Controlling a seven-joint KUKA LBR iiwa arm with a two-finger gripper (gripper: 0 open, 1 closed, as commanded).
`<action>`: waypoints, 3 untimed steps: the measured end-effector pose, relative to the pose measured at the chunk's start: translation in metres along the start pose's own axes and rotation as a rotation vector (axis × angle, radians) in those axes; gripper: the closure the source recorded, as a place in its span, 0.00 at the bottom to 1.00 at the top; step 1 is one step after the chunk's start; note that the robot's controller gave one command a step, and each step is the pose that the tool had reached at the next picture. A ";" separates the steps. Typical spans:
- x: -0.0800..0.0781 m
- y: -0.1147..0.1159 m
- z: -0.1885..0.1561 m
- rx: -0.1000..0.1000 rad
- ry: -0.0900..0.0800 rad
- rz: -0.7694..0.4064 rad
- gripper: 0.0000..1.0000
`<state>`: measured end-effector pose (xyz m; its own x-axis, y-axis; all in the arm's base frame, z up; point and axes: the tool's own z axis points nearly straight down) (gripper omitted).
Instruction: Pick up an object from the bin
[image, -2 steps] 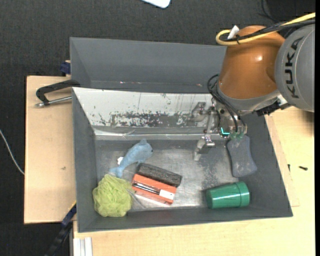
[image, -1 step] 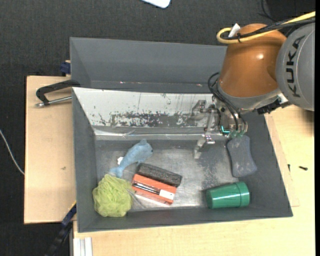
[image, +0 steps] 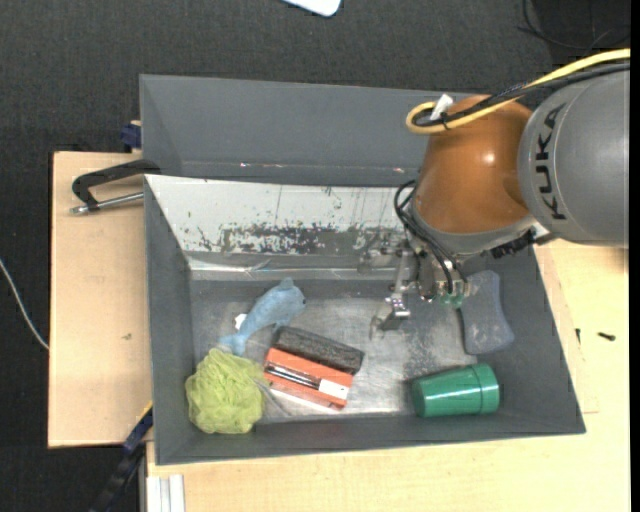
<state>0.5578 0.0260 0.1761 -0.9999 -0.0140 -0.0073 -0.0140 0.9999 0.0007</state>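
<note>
My gripper (image: 415, 305) hangs below the orange wrist cover over the bare floor in the right middle of the bin. Its fingers stand apart, open, with nothing between them. The left fingertip (image: 387, 320) is low, near the floor. Just right of the gripper a grey-blue soft slab (image: 487, 318) leans against the right wall. A green cylinder (image: 455, 390) lies on its side in front of the gripper, near the front wall. To the left lies a black oblong block (image: 320, 350).
An orange and red flat box (image: 308, 381) rests against the black block. A light blue soft toy (image: 268, 312) lies left of centre, and a yellow-green fluffy puff (image: 224, 392) fills the front left corner. The arm enters from the right.
</note>
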 end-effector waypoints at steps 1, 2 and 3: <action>0.023 -0.020 0.040 -0.001 0.007 -0.161 0.00; 0.014 0.006 0.031 0.001 0.004 -0.211 0.00; 0.031 0.028 0.064 -0.002 -0.005 -0.202 0.00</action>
<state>0.5266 0.0536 0.1118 -0.9767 -0.2143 -0.0122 -0.2144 0.9768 0.0006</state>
